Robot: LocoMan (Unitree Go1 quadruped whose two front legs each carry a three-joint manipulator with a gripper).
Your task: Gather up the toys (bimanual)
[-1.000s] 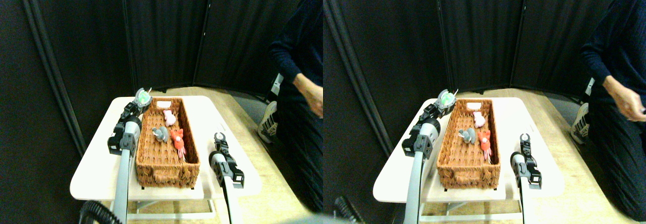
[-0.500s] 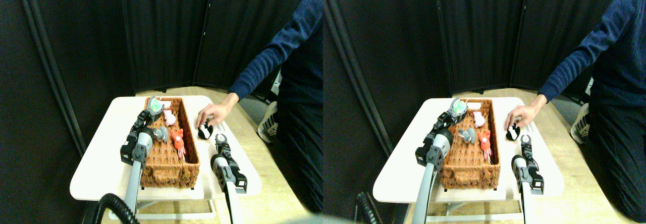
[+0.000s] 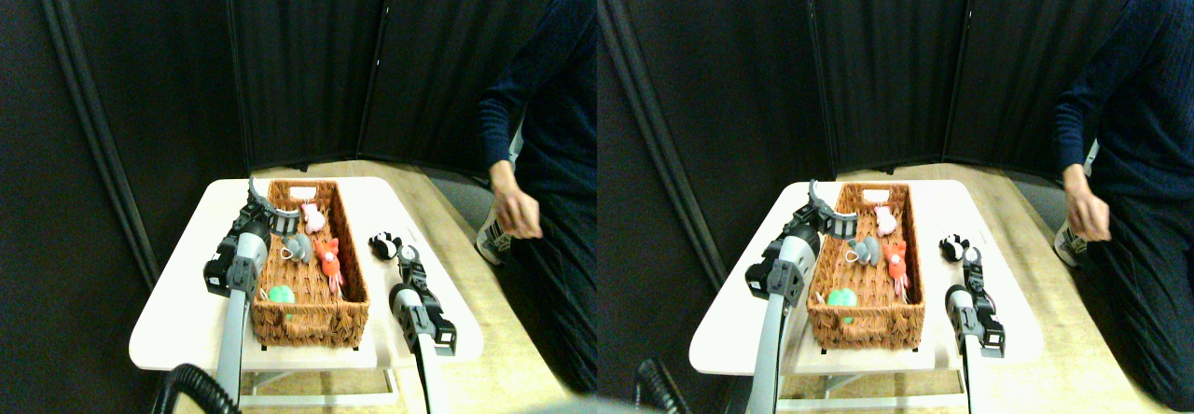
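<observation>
A brown wicker basket [image 3: 308,323] stands on the white table [image 3: 182,293]. Inside it lie a pink toy [image 3: 313,216], a grey toy [image 3: 297,248], an orange-red toy [image 3: 326,254] and, near the front wall, a green toy [image 3: 280,295]. My left gripper [image 3: 269,207] hovers open and empty over the basket's far left corner. A black-and-white toy [image 3: 382,243] lies on the table to the right of the basket. My right gripper [image 3: 408,255] sits open just to the right of it and slightly in front, apart from it.
A person in a dark blue sleeve stands at the right, hand [image 3: 518,211] drawn back off the table. Black curtain panels close off the back. The table's right edge runs close beside my right arm.
My left gripper let go of the green toy, which now lies in the basket's front part. The person left the black-and-white toy on the table and withdrew the hand.
</observation>
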